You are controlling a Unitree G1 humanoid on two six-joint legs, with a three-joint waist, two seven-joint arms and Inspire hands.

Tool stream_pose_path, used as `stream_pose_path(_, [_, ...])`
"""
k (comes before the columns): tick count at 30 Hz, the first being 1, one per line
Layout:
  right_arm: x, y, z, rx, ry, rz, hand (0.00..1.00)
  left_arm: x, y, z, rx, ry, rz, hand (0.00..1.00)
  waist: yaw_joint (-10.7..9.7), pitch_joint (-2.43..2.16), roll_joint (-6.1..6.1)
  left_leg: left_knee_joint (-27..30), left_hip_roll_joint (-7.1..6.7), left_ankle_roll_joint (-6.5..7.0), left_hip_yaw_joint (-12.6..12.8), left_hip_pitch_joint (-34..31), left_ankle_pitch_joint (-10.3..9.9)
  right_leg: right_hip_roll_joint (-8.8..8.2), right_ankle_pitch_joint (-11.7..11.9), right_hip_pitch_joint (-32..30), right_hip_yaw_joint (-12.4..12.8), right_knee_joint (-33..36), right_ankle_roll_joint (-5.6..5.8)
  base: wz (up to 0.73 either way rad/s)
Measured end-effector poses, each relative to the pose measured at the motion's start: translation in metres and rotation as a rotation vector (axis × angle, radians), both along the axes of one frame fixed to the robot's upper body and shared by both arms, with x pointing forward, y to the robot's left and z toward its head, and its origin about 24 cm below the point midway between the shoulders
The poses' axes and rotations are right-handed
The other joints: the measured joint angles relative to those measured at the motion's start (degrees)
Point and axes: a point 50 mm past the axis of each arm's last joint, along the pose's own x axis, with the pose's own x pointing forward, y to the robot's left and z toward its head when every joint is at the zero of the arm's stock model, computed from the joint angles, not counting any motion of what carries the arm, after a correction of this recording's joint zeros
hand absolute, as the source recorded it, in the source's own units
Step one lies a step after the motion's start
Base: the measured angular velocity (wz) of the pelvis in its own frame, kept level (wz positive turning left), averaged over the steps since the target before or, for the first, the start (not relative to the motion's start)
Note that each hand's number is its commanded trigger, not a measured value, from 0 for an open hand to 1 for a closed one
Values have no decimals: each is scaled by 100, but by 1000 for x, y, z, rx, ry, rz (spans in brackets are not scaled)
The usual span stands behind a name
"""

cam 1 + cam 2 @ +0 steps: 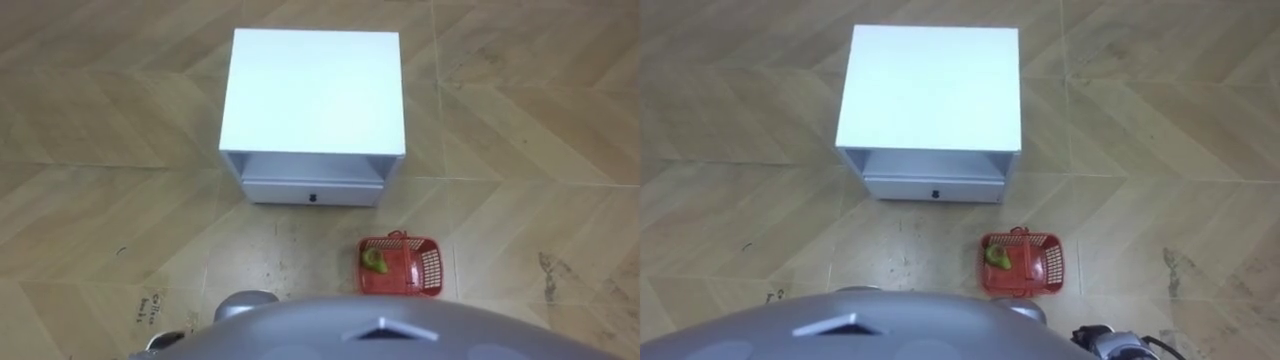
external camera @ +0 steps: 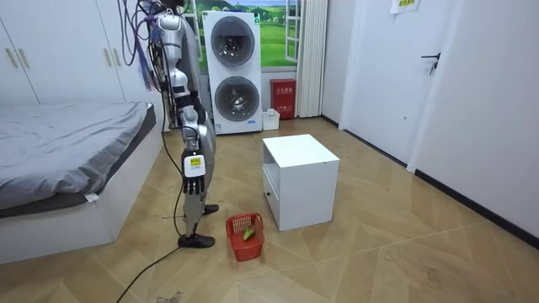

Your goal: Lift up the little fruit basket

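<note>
My right hand (image 2: 194, 181) hangs straight down at my side in the room view, its fingers (image 2: 193, 192) fully open, holding nothing and touching nothing. I stand upright on the wooden floor (image 1: 90, 120), between the bed (image 2: 67, 135) and the white cabinet (image 1: 313, 90), facing the cabinet. The fruit basket (image 1: 432, 268), red with a mesh wall, sits on the floor well below my hanging fingers. It is just ahead of my feet and off to my right, near the cabinet's front corner but apart from it. Its handle (image 1: 398, 236) runs across from the cabinet side to my side. Inside it, towards my left, lies a green fruit (image 1: 375, 262). Nothing stands between my hand and the basket except the open height from my side to the floor. The cabinet has a bare flat top, an open shelf under it and a closed drawer (image 1: 312, 192) with a small dark knob. Further off, a wardrobe (image 2: 59, 50) stands behind the bed. Two stacked washing machines (image 2: 233, 71) stand against the far wall, with a red box (image 2: 283, 98) beside them.
</note>
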Motion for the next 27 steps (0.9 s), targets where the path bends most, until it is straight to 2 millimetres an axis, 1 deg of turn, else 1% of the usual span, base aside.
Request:
stream_pose_path(2, [1, 0, 0, -1, -2, 1, 0, 1, 0, 0, -9, 0, 0, 0, -5, -6, 3, 7, 0, 1, 2, -4, 0, 0, -8, -27, 41, 21, -3, -6])
stream_pose_path(6, [0, 0, 0, -1, -1, -1, 0, 6, -1, 0, -11, -8, -18, 0, -11, -14, 33, 133, 2, 45, 1, -74, -44, -11, -17, -47, 53, 46, 10, 0])
stream_pose_path(8, [-2, -1, 0, -3, 3, -14, 0, 11, 0, 0, -8, -17, -31, 0, -40, -15, 69, 227, -7, 81, 12, -159, -85, -47, -31, -134, 31, 159, 29, 2])
stream_pose_path(10, [-2, -1, 0, -4, 2, -21, 0, 12, 0, 0, -7, -19, -32, 0, -52, -12, 105, 324, -15, 110, 18, -194, -147, -72, -45, -159, 37, 246, 54, -2])
stream_pose_path(11, [-2, -1, 0, -5, 2, -24, 0, 13, 0, 0, -6, -22, -31, 0, -53, -7, 130, 411, -17, 131, 30, -215, -205, -94, -63, -171, 47, 296, 77, -5])
stream_pose_path(12, [-3, -2, 0, -6, 0, -32, 0, 14, 1, 0, -6, -26, -29, 0, -54, -14, 149, 529, -30, 161, 46, -287, -272, -141, -125, -257, 59, 409, 101, -6])
stream_pose_path(13, [-3, -2, 1, -7, -3, -37, 0, 15, 1, 0, -6, -30, -28, 0, -52, -12, 152, 604, -31, 187, 69, -331, -307, -158, -145, -314, 92, 486, 119, -11])
stream_pose_path(14, [-2, -3, 1, -8, -6, -41, 0, 18, 2, 0, -4, -40, -13, 0, -50, -20, 152, 751, -37, 235, 105, -435, -364, -196, -153, -419, 130, 627, 133, -15])
stream_pose_path(15, [-1, -3, 1, -8, -10, -41, 0, 17, 4, 0, 0, -40, 4, 0, -51, -22, 150, 883, -50, 299, 146, -557, -403, -239, -152, -562, 154, 767, 147, -14])
stream_pose_path(16, [-1, -2, 0, -8, -12, -41, 0, 19, 6, 1, 2, -44, 9, 0, -65, -20, 151, 941, -58, 334, 162, -618, -423, -258, -140, -623, 171, 800, 164, -15])
stream_pose_path(17, [2, -2, 0, -8, -23, -37, 0, 19, 8, 1, 7, -54, 23, 0, -62, -23, 165, 999, -79, 382, 207, -754, -450, -299, -111, -806, 236, 926, 207, -19])
stream_pose_path(18, [10, -3, 1, -11, -45, -25, 0, 20, 10, 2, 8, -68, 33, 0, -37, -39, 165, 968, -49, 447, 292, -926, -472, -346, -83, -976, 279, 1043, 253, -22])
stream_pose_path(19, [13, -3, 1, -11, -54, -23, 0, 21, 10, 2, 8, -73, 36, 0, -31, -71, 230, 1011, -17, 512, 380, -1005, -500, -362, -74, -1081, 269, 1153, 272, -10])
stream_pose_path(20, [19, -2, 1, -10, -72, -28, 0, 22, 13, 2, 11, -83, 42, 0, -88, -1, 224, 1169, 2, 601, 455, -1107, -551, -531, -195, -1323, 150, 1981, 186, 13])
stream_pose_path(21, [17, -2, 1, -10, -69, -39, 0, 23, 14, 2, 13, -84, 43, 0, -126, 27, 216, 1232, -22, 638, 468, -1130, -582, -640, -244, -1386, 76, 2490, 174, 38])
stream_pose_path(22, [16, -3, 1, -13, -67, -53, 0, 22, 17, 3, 17, -84, 38, 0, -123, 23, 90, 1294, -117, 696, 509, -1149, -615, -835, -236, -1405, 97, 3428, 155, 37])
stream_pose_path(23, [20, -4, 1, -25, -84, -59, 0, 25, 18, 4, 20, -97, 33, 0, -33, -4, 14, 1412, -146, 753, 618, -1264, -653, -921, -184, -1325, 146, 4054, 92, 10])
stream_pose_path(24, [33, -7, 3, -40, -119, -54, 0, 30, 18, 4, 18, -112, 28, 0, 51, -18, -18, 1554, -152, 763, 649, -1486, -659, -934, -131, -1204, 158, 4226, 75, -15])
stream_pose_path(25, [42, -9, 4, -49, -143, -49, 0, 31, 18, 4, 17, -116, 28, 0, 100, -18, -19, 1640, -142, 770, 651, -1639, -658, -928, -106, -1132, 152, 4189, 77, -16])
stream_pose_path(26, [56, -12, 6, -67, -180, -39, 0, 39, 19, 4, 22, -129, 28, 0, 131, -43, -81, 1864, -115, 795, 650, -1969, -651, -927, -103, -1001, 119, 3903, 85, -5])
stream_pose_path(27, [66, -14, 8, -78, -206, -36, 0, 48, 22, 6, 34, -151, 11, 0, 172, -49, -106, 2102, -68, 809, 662, -2354, -656, -937, -125, -831, 83, 3512, 126, 0])
